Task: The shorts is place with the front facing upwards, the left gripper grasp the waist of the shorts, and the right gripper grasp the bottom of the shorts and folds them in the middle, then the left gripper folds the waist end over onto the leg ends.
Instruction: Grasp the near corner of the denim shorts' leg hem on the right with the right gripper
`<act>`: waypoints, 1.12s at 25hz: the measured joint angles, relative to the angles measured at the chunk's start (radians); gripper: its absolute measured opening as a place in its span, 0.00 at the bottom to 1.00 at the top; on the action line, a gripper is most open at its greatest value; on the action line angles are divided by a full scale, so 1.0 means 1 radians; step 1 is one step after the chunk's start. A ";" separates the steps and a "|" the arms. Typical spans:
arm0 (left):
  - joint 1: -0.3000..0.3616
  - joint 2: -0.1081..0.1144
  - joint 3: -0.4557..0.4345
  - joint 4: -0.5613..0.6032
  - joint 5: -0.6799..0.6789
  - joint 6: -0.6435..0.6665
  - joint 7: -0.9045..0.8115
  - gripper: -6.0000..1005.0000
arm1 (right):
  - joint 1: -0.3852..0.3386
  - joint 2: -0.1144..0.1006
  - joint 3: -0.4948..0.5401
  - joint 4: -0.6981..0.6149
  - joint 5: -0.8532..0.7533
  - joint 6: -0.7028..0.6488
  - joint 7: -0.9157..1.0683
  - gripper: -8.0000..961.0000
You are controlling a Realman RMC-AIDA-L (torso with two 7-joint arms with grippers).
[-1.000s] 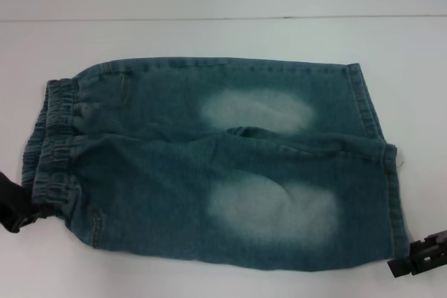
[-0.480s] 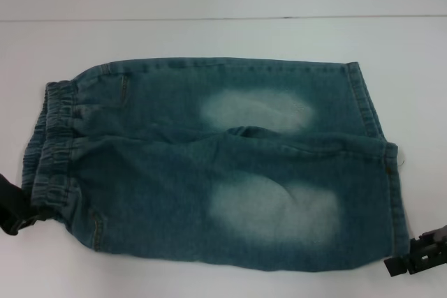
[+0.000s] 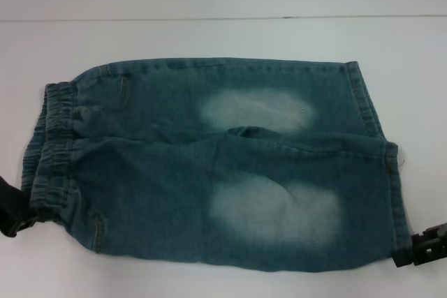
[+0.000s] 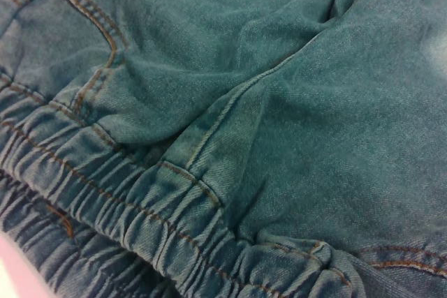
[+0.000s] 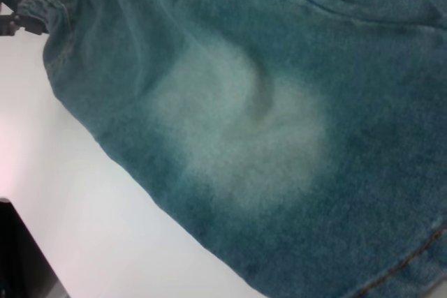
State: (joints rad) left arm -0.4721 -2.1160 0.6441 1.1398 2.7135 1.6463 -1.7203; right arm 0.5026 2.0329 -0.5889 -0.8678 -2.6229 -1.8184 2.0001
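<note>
Blue-green denim shorts (image 3: 209, 165): spread flat on the white table (image 3: 223, 36), near the middle of the head view, waist toward the robot's left, legs toward its right. Bare table lies beyond the far edge, with narrower strips along the near edge and both ends.

Ruched elastic waist of the shorts (image 3: 49, 148): puckered, orange-stitched, its near corner touching the left gripper (image 3: 12, 209).

Straight stitched leg ends (image 3: 391, 186): two hems, slightly staggered.

Surface: two pale faded patches, one on each leg; a crease between the legs.

Left gripper, black: at the table's near left edge; finger spread cannot be told.

Right gripper (image 3: 421, 248), black metal claw: just beside the near hem corner; fingers wide apart.
</note>
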 joint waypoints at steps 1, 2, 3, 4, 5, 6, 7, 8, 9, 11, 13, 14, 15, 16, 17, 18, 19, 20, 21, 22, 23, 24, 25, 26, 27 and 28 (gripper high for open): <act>0.000 0.000 0.000 0.000 0.000 0.000 0.000 0.05 | 0.000 0.000 -0.001 0.000 0.000 0.003 -0.001 0.73; 0.000 0.000 0.000 0.000 0.000 -0.001 0.000 0.05 | 0.000 0.000 -0.001 0.001 0.000 0.005 -0.002 0.73; 0.000 0.000 0.000 0.000 0.000 -0.002 0.000 0.05 | 0.000 0.000 -0.001 0.003 0.000 0.007 -0.003 0.72; 0.000 0.000 0.000 0.000 0.000 -0.003 0.000 0.05 | 0.000 0.000 -0.002 0.005 0.000 0.009 -0.003 0.72; 0.000 -0.001 0.000 0.000 0.000 -0.004 0.000 0.05 | 0.000 0.000 -0.002 0.006 0.000 0.011 -0.004 0.71; 0.000 -0.001 0.000 0.000 0.000 -0.004 0.000 0.05 | 0.001 0.000 -0.001 0.006 0.000 0.013 -0.004 0.71; 0.000 0.000 0.000 0.000 0.000 -0.005 0.001 0.05 | 0.001 0.000 0.002 0.006 0.002 0.014 -0.008 0.70; 0.000 0.000 0.000 0.000 0.000 -0.005 0.001 0.05 | 0.001 0.000 0.002 0.006 0.002 0.014 -0.008 0.70; 0.000 0.000 0.000 0.000 0.000 -0.006 0.001 0.05 | 0.002 0.000 0.005 0.006 0.004 0.015 -0.012 0.70; 0.000 0.000 0.000 0.000 0.000 -0.006 0.001 0.05 | 0.003 0.003 0.005 0.006 0.004 0.019 -0.016 0.69; 0.000 0.001 0.000 -0.002 0.000 -0.006 0.000 0.05 | 0.004 0.007 0.003 0.004 0.004 0.029 -0.020 0.64; 0.000 0.001 0.000 -0.002 0.000 -0.006 0.000 0.05 | 0.004 0.009 0.001 0.003 0.004 0.034 -0.022 0.60; 0.000 0.002 0.000 -0.002 0.000 -0.006 -0.001 0.05 | 0.004 0.010 -0.001 0.004 0.004 0.036 -0.025 0.57; 0.000 0.002 0.000 -0.002 0.000 -0.006 -0.002 0.05 | 0.005 0.011 -0.001 0.005 0.005 0.037 -0.029 0.53; 0.000 0.002 0.000 -0.002 0.000 -0.005 -0.002 0.05 | 0.006 0.011 -0.001 0.006 0.004 0.038 -0.031 0.49; 0.000 0.002 0.000 -0.002 0.000 -0.005 -0.003 0.05 | 0.006 0.012 -0.001 0.007 0.004 0.040 -0.032 0.45; 0.000 0.002 0.000 -0.002 0.000 -0.005 -0.003 0.05 | 0.007 0.012 -0.002 0.008 0.004 0.040 -0.033 0.40; 0.000 0.002 0.000 -0.002 0.000 -0.005 -0.004 0.05 | 0.007 0.012 -0.001 0.008 0.004 0.041 -0.033 0.35; 0.000 0.002 0.000 -0.003 0.000 -0.005 -0.004 0.05 | 0.007 0.012 -0.001 0.008 0.004 0.041 -0.034 0.30; 0.000 0.002 0.000 -0.004 0.000 -0.006 -0.004 0.05 | 0.007 0.012 0.001 0.008 0.004 0.041 -0.036 0.25; 0.000 0.002 -0.002 -0.005 0.000 -0.006 -0.004 0.05 | 0.007 0.012 0.003 0.008 0.004 0.041 -0.039 0.21; -0.001 0.002 -0.005 -0.006 0.000 -0.005 -0.004 0.05 | 0.006 0.012 0.005 0.008 0.004 0.042 -0.043 0.17; -0.001 0.002 -0.008 -0.007 0.000 -0.005 -0.004 0.05 | 0.005 0.012 0.006 0.007 0.005 0.042 -0.047 0.14; -0.003 0.002 -0.016 -0.008 -0.003 -0.001 -0.003 0.05 | 0.003 0.012 0.008 0.006 0.005 0.042 -0.051 0.10; -0.003 0.002 -0.020 -0.009 -0.008 0.002 -0.002 0.05 | 0.002 0.012 0.010 0.004 0.005 0.042 -0.055 0.07; -0.004 0.003 -0.027 -0.009 -0.016 0.004 -0.003 0.05 | 0.001 0.011 0.017 0.002 0.006 0.042 -0.060 0.03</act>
State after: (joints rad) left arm -0.4761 -2.1133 0.6176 1.1305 2.6976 1.6505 -1.7229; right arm 0.5038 2.0437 -0.5715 -0.8661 -2.6173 -1.7766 1.9402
